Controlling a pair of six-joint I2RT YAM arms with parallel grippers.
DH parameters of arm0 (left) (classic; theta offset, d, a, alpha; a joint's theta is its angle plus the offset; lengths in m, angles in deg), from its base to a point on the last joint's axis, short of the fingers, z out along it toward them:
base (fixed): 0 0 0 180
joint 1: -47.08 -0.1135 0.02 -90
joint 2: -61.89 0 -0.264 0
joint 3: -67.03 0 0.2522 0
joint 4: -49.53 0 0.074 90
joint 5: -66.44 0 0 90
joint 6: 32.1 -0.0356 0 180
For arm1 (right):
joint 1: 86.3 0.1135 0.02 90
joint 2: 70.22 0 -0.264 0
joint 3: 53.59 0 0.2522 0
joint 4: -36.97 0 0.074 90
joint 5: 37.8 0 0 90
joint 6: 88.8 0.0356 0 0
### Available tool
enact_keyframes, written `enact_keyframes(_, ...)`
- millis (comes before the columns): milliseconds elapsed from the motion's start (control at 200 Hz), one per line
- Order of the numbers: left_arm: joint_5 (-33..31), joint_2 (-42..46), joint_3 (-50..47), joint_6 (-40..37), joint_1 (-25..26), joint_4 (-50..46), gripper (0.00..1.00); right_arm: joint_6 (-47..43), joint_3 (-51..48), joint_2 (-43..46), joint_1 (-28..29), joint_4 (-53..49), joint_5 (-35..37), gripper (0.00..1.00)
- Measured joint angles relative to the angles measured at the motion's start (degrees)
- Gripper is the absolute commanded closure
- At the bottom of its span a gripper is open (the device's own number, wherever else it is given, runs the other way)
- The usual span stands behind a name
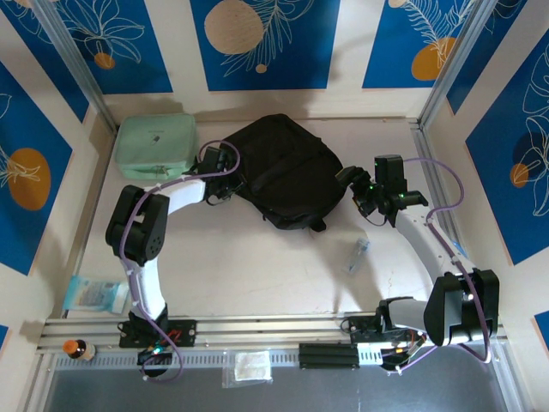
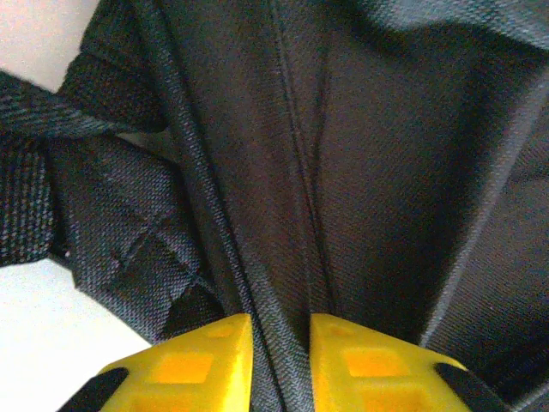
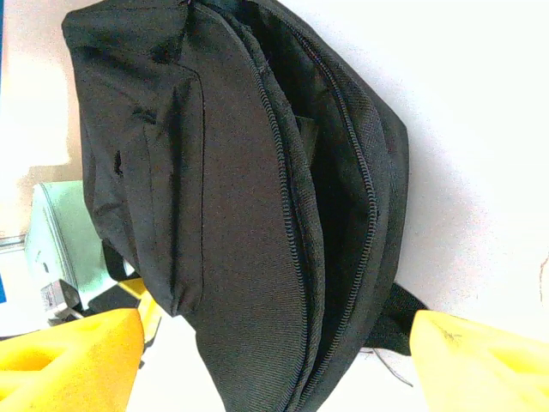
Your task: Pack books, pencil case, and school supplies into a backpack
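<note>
The black backpack lies in the middle of the table, and the right wrist view shows its main zip gaping open. My left gripper is shut on a fold of the backpack's fabric at its left edge, the fold pinched between the yellow fingers. My right gripper stands open just right of the backpack, its fingers wide apart, one on each side of the bag's near end. The small clear plastic piece lies on the table in front of the right gripper. The books are out of view.
A mint green zip case sits at the back left, a little apart from the backpack's left side. A light blue packet lies at the front left by the left arm's base. A small bottle and a white pad rest on the front rail.
</note>
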Motion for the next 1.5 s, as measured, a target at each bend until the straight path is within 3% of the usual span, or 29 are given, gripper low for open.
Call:
enact_keyframes(385,0.68,-2.29,2.49,-0.13,-0.11,-0.15,0.74,-0.02,-0.98,-0.22,0.33,0.07,0.13,0.2)
enact_keyframes(465,1.09,-3.19,3.3,-0.04,-0.15,-0.17,0.81,-0.02,-1.68,-1.29,0.35,0.39,-0.44,0.22)
enact_keyframes(590,1.88,-3.39,4.09,0.37,-0.15,-0.09,1.0,-0.17,-2.14,-4.31,0.74,0.52,-1.84,0.24)
enact_keyframes(845,3.26,-2.69,4.07,-0.85,-0.26,0.28,1.0,-2.75,-1.2,-12.63,1.75,1.2,-4.46,0.38)
enact_keyframes(1005,5.25,2.51,1.16,-1.53,-0.26,1.51,1.0,-5.01,1.36,-19.26,1.79,1.31,-4.33,0.45)
enact_keyframes(1345,10.73,12.33,-5.62,-0.76,-0.09,4.96,1.0,-11.47,11.17,-30.16,0.9,1.4,-1.79,0.47)
enact_keyframes(1500,12.04,12.55,-5.97,-0.15,0.2,5.86,1.0,-14.16,13.55,-30.64,-0.15,0.5,0.24,0.34)
